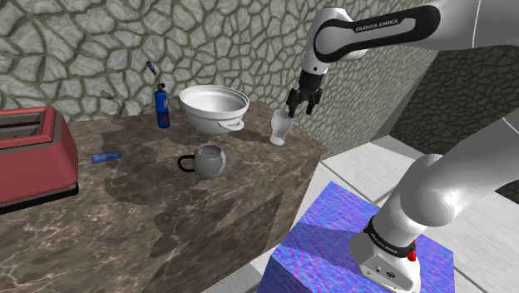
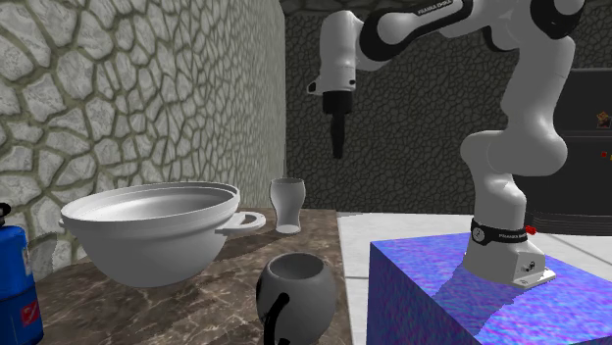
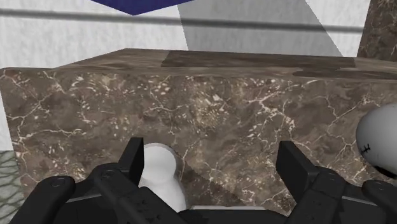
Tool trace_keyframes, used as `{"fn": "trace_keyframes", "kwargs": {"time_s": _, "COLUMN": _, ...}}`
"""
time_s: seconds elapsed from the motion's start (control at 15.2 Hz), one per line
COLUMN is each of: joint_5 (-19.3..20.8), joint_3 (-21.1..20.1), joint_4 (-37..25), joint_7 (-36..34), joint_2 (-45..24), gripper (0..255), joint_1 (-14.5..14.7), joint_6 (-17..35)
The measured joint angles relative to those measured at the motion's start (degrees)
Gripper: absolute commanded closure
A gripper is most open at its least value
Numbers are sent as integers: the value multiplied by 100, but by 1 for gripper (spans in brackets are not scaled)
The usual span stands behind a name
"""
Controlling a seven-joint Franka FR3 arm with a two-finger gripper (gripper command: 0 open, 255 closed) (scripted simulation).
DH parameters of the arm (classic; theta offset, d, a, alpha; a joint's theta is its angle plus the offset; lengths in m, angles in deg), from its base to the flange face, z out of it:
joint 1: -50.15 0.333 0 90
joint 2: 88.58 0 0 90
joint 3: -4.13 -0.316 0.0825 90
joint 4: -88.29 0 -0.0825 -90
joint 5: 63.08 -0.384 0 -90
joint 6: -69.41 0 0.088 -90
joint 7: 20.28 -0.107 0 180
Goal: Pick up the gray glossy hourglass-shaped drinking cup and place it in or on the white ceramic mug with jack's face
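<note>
The black gripper (image 1: 299, 106) hangs with its fingers pointing down and spread wide apart, clasping nothing. Below it, clear of both fingers and off-centre towards one of them, the pale hourglass cup (image 3: 159, 173) stands upright on the counter, close to the counter's corner. Farther out, beyond the opposite finger, sits the round grey mug (image 3: 380, 141) with black stitch marks on its side; in the shoulder view it has a black handle and stands well apart from the cup. On the far side of the cup from the gripper, a large white bowl (image 1: 215, 106) with a small side handle rests just beside it. Past the bowl stands a blue bottle (image 1: 161, 108), then a small blue object (image 1: 106, 156) lying flat, and farthest off a red toaster (image 1: 29, 154). All stand on a dark brown marble counter (image 1: 150, 225) veined with white. Behind the counter rises a wall of irregular grey stones (image 1: 83, 50). The arm's stand is a blue box (image 1: 333, 241) on a pale floor beside the counter
</note>
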Motion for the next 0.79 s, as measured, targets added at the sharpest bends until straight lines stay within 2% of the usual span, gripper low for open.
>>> {"fn": "trace_keyframes", "kwargs": {"time_s": 0.26, "joint_5": -211, "joint_3": 132, "joint_4": -440, "joint_7": 69, "joint_2": -845, "gripper": 0, "joint_1": -12, "joint_6": 512}}
{"fn": "trace_keyframes", "kwargs": {"time_s": 0.79, "joint_5": -765, "joint_3": 338, "joint_4": -1567, "joint_7": 338, "joint_2": -2381, "gripper": 0, "joint_1": -129, "joint_6": 1078}}
